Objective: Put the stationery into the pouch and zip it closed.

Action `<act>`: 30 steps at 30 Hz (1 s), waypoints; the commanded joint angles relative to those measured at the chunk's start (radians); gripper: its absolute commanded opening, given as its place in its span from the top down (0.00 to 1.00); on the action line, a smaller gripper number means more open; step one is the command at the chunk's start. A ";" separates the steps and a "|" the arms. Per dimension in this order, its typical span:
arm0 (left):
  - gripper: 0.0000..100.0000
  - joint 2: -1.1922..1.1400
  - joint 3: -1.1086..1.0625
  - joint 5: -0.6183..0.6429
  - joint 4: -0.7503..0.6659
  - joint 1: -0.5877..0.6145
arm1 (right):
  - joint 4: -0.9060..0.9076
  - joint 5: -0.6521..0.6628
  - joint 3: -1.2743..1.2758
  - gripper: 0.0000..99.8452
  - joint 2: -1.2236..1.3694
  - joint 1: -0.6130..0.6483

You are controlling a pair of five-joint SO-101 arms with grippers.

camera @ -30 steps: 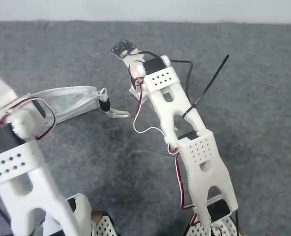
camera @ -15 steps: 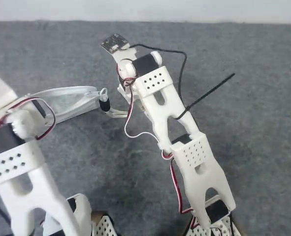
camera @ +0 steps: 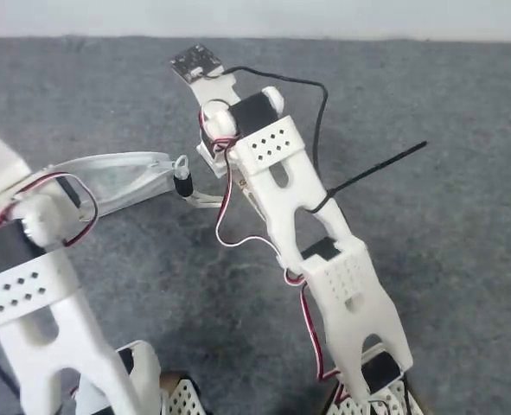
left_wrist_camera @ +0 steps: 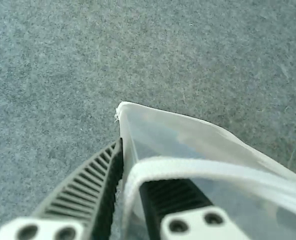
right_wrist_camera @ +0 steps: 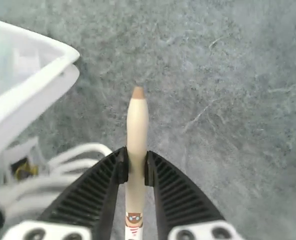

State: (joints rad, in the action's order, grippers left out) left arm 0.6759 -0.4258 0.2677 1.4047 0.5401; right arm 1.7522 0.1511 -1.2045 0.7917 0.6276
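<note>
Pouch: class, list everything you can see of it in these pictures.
The pouch is clear, soft-looking plastic with a white zip band along its mouth, which gapes open. It stretches sideways over the grey table, one end clamped in the left tool. A ring-shaped zip pull sits at the other end. What is inside cannot be made out.

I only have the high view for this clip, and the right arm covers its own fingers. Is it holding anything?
Observer: Yes. The right gripper is shut on a pencil, its tip pointing out past the fingers.
Operator: Is that tip inside yet?
Observer: No. It is over bare table, beside the pouch corner and apart from it.
Operator: Does the other arm hold the pouch?
Observer: Yes. The left gripper is clamped on its rim.
</note>
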 commanded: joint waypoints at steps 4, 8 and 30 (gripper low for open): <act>0.99 -0.011 -0.001 -0.009 -0.026 0.002 | 0.042 0.190 0.221 0.99 -0.282 0.087; 0.99 -0.011 -0.001 -0.009 -0.025 0.002 | 0.042 0.195 0.334 0.99 -0.384 0.125; 0.99 -0.011 0.042 -0.002 -0.029 -0.135 | 0.044 0.123 0.500 0.99 -0.696 0.176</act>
State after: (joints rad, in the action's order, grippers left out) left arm 0.6759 -0.4242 0.2677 1.4001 0.4787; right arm 1.7538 0.2877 -0.6981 0.1979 0.7902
